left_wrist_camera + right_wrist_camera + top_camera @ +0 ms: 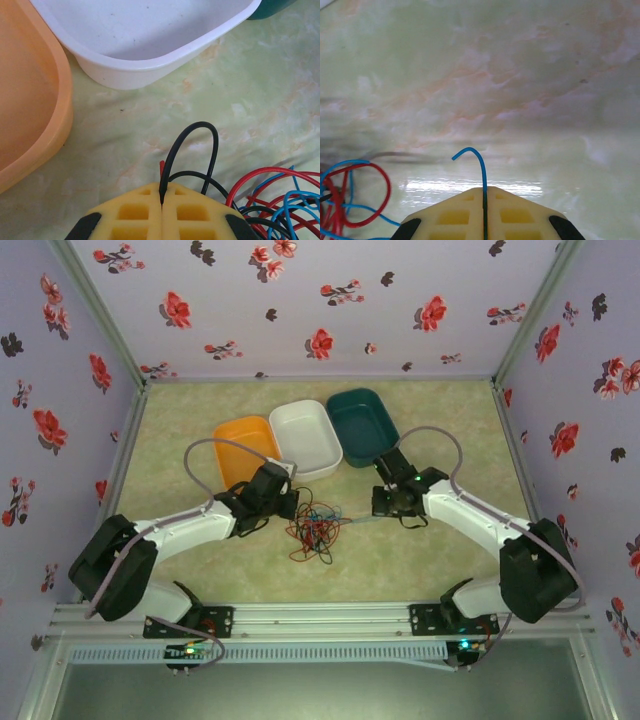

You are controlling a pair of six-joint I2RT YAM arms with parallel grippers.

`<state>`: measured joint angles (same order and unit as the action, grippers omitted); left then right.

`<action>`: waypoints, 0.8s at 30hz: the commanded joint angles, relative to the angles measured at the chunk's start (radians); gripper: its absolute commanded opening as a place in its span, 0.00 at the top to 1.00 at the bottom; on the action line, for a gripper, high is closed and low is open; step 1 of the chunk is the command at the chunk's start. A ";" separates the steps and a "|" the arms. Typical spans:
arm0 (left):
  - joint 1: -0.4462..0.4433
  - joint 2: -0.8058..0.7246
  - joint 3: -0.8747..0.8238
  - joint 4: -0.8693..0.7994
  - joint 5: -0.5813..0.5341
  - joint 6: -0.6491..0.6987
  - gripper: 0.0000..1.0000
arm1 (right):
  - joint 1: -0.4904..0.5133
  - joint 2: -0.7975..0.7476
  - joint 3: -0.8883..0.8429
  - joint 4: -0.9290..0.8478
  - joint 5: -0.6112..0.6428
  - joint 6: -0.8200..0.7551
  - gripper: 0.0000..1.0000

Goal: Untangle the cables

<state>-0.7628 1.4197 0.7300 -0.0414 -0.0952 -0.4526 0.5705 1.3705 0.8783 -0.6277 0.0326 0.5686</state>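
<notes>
Two grippers are clamped tight: your left gripper (162,200) pinches a black cable (200,124), and your right gripper (485,192) pinches a blue cable (483,175). The cables (315,528) lie in a messy pile on the bench (430,565) between both grippers. If you pull apart too fast, the knot could get tighter, or the thin blue one could slip out.

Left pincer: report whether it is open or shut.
Shut on a black cable. In the left wrist view the left pincer has its yellow pads together, the cable pinched in their seam.
</notes>
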 commanded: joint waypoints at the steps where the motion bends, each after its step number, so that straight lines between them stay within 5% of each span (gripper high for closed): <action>1: 0.010 -0.018 0.005 -0.027 -0.024 0.035 1.00 | -0.025 -0.035 0.016 -0.063 0.058 0.000 0.90; 8: 0.008 -0.017 -0.009 0.031 0.043 0.024 1.00 | -0.027 -0.043 0.026 -0.021 -0.018 -0.011 0.68; 24: 0.008 -0.046 -0.029 0.166 0.205 0.032 1.00 | 0.061 -0.063 0.087 0.140 -0.181 -0.075 0.51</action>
<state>-0.7624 1.4059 0.7166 0.0566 0.0341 -0.4404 0.6224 1.3388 0.9630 -0.5755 -0.0792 0.5240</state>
